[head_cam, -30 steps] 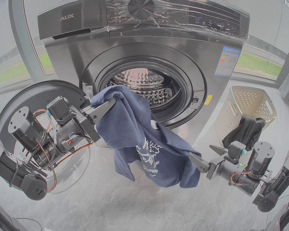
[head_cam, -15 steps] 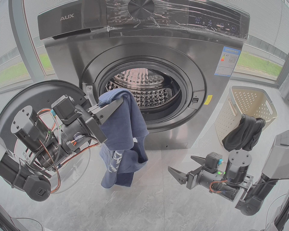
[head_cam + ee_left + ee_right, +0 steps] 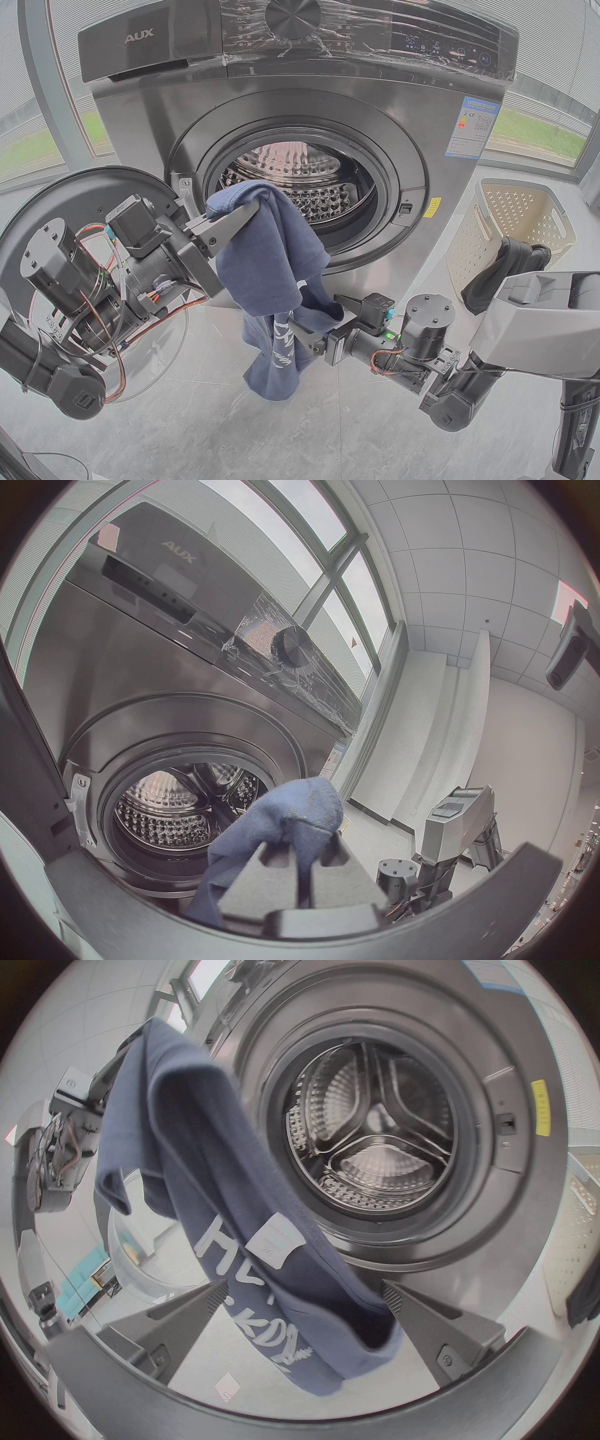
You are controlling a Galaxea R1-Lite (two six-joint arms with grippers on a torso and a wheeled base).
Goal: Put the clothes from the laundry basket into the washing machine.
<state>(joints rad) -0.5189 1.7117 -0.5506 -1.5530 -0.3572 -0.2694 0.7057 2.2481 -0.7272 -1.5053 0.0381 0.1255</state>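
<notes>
A dark blue T-shirt (image 3: 275, 256) with white print hangs in front of the open washing machine drum (image 3: 300, 181), near the left of its opening. My left gripper (image 3: 247, 209) is shut on the shirt's top fold (image 3: 294, 805). My right gripper (image 3: 314, 311) is open low in front of the machine, its fingers either side of the shirt's hanging lower part (image 3: 300, 1310). The laundry basket (image 3: 531, 209) stands to the right of the machine with a black garment (image 3: 509, 272) draped over its front rim.
The machine's round door (image 3: 75, 206) is swung open on the left, behind my left arm. Grey tiled floor (image 3: 250, 431) lies free in front of the machine. Windows run behind it on both sides.
The shirt's far hem dropped from beside the right gripper and the shirt now hangs straight down. My right gripper dropped, then swung left to straddle the shirt. My left gripper shifted slightly towards the drum.
</notes>
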